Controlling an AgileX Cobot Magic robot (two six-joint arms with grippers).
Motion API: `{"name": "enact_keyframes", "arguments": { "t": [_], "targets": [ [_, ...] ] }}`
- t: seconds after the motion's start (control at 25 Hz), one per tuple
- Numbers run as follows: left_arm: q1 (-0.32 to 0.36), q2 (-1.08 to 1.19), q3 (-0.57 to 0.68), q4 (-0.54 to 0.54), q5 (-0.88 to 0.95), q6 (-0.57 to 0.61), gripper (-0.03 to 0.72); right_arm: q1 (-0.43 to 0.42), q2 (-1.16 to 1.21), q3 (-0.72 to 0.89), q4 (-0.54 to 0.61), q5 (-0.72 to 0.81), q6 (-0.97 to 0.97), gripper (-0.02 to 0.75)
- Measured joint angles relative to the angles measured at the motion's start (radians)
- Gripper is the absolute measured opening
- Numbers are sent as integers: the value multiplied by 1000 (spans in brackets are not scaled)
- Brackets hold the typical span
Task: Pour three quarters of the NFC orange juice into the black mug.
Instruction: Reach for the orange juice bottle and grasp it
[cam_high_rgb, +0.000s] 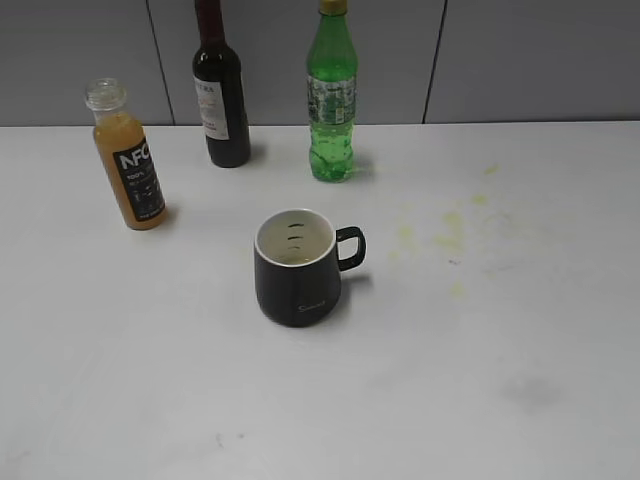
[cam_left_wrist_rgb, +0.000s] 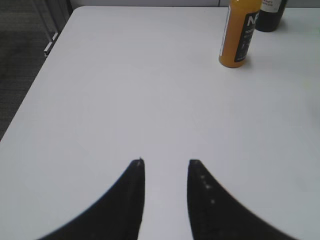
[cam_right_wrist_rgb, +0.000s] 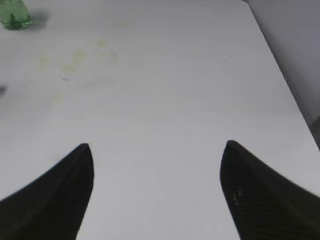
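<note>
The NFC orange juice bottle (cam_high_rgb: 128, 158) stands upright and uncapped at the back left of the white table; it also shows in the left wrist view (cam_left_wrist_rgb: 240, 33) at the top right. The black mug (cam_high_rgb: 298, 268) with a white interior stands mid-table, handle to the right. Neither gripper shows in the exterior view. My left gripper (cam_left_wrist_rgb: 166, 162) is open and empty over bare table, well short of the bottle. My right gripper (cam_right_wrist_rgb: 157, 145) is wide open and empty over the right side of the table.
A dark wine bottle (cam_high_rgb: 221, 95) and a green bottle (cam_high_rgb: 332, 100) stand at the back; the green bottle's base shows in the right wrist view (cam_right_wrist_rgb: 14, 15). Yellowish stains (cam_high_rgb: 445, 230) mark the table right of the mug. The table's left edge (cam_left_wrist_rgb: 30, 95) and right edge (cam_right_wrist_rgb: 285, 85) show.
</note>
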Motion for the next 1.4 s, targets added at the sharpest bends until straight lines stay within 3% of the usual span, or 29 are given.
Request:
{"name": "enact_keyframes", "arguments": {
  "t": [0.28, 1.4],
  "targets": [
    [0, 0, 0, 2, 0, 0, 236, -29, -26, 32, 55, -7, -66, 596],
    [0, 0, 0, 2, 0, 0, 236, -29, -26, 32, 59, -11, -75, 594]
  ]
}}
